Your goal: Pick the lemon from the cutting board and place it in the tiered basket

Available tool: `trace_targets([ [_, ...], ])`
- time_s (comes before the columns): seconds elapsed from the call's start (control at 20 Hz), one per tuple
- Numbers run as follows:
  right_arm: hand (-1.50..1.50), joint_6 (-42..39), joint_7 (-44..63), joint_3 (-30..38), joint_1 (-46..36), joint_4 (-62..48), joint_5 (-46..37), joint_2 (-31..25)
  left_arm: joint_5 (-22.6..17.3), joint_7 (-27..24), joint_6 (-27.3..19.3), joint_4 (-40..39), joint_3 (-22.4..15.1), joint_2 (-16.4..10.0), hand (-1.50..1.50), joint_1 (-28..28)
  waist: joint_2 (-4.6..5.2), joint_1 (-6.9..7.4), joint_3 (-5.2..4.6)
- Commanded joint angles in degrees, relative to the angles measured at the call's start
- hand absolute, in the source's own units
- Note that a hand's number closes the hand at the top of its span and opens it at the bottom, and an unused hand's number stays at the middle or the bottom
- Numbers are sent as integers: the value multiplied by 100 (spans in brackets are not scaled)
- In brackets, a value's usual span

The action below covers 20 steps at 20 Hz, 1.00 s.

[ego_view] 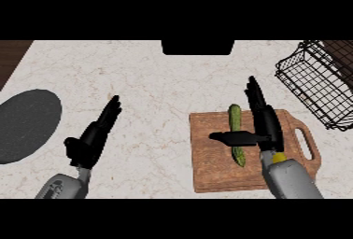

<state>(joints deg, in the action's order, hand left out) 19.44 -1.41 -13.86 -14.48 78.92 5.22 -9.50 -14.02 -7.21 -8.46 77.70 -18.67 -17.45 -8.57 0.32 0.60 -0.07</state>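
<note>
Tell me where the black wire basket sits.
In the head view the black wire basket stands at the far right of the counter, beyond the brown wooden cutting board and right of the right hand.

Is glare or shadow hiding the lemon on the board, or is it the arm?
Head view: even light, no glare on the counter or cutting board, no marked shadows. The right hand and its wrist cover the lemon; only a yellow sliver shows.

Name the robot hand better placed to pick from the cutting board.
Right. The right robot hand is open above the cutting board, near the wire basket; the left robot hand sits off the board, over the counter.
</note>
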Motion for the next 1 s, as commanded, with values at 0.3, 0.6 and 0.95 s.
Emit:
trace_targets([
  [0.3,-150,237,1865,-653,10,1733,-1678,-1234,-66,-152,347,-42,227,-128,0,321,-113,-191,-26],
  [0.6,-150,-1521,3370,-1120,-164,1563,-2442,-2981,-47,81,247,-25,221,-60,0,114,-137,-247,-66],
  [0.95,-150,-3654,5784,-1798,-951,2744,-2082,-3381,-92,78,379,58,221,-37,0,40,-98,-59,-39],
])
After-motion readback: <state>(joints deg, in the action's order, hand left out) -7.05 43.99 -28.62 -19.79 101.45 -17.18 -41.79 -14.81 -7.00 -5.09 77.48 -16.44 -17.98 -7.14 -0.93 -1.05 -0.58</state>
